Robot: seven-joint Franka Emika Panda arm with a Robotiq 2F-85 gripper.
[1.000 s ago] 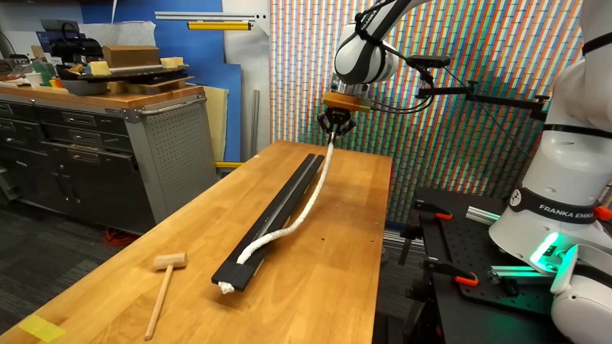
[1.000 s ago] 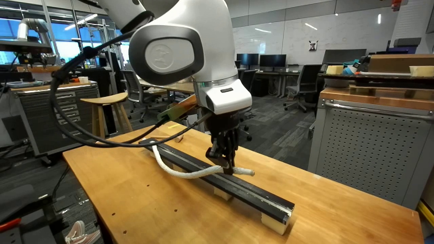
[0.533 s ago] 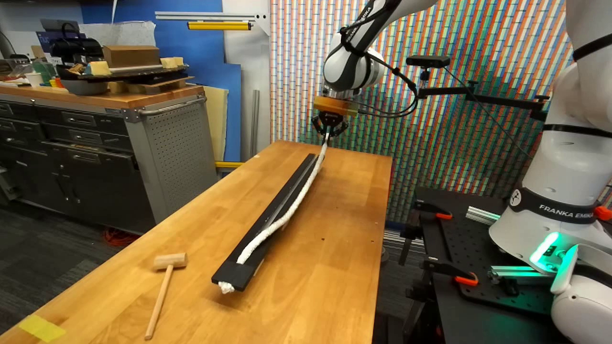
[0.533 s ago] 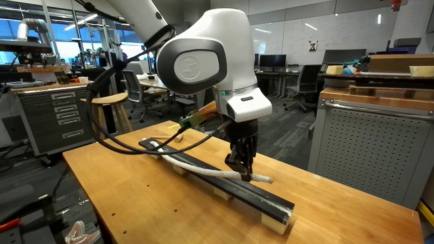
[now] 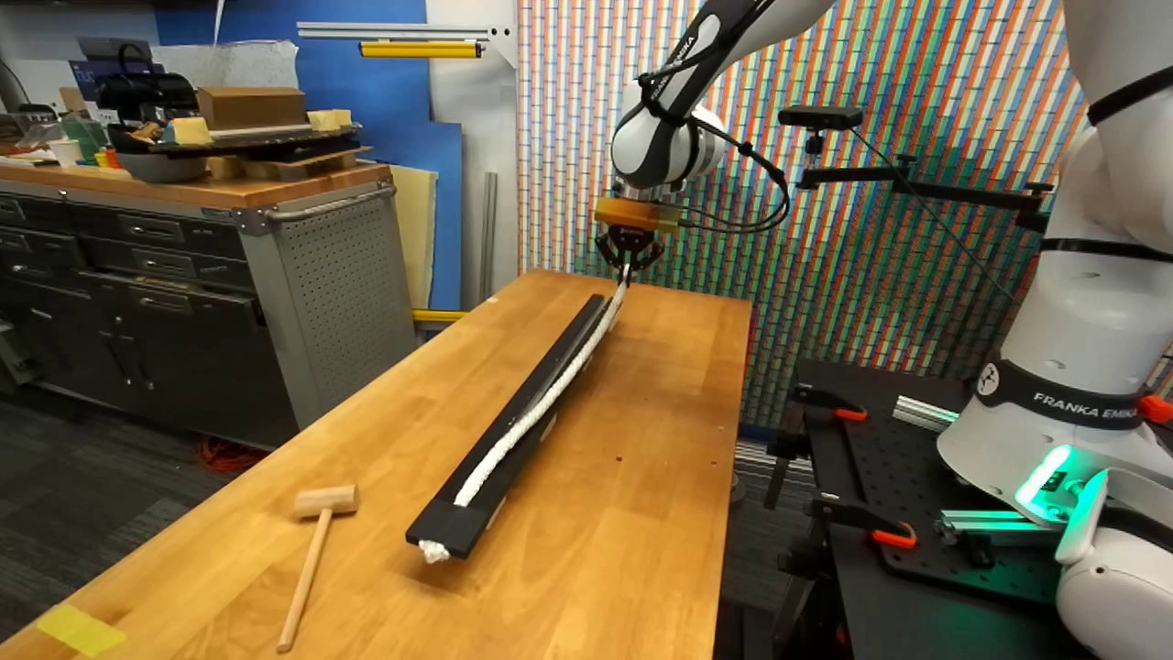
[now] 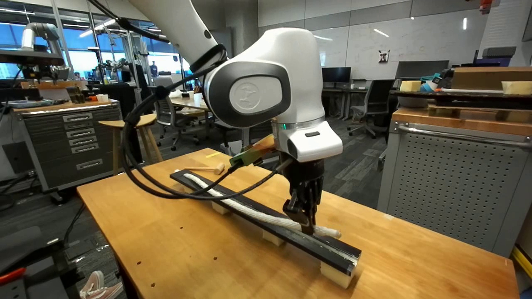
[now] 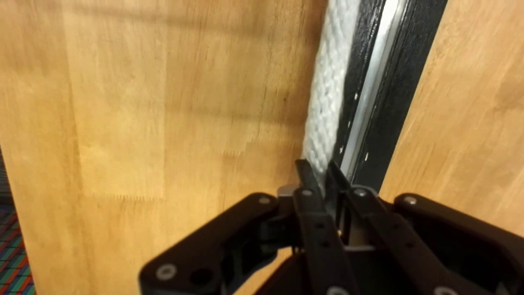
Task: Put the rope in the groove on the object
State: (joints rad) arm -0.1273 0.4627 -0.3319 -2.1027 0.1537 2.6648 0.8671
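Rope [image 7: 327,88] between the jaws, both closed on it near one end, tip [image 6: 329,231] poking out beyond

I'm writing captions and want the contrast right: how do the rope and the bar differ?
Colour: the rope is white, the bar black. Shape: the rope bends gently, while the bar is straight. State: the gripper holds the rope, whereas the bar rests on pale blocks. Both are long and slim.
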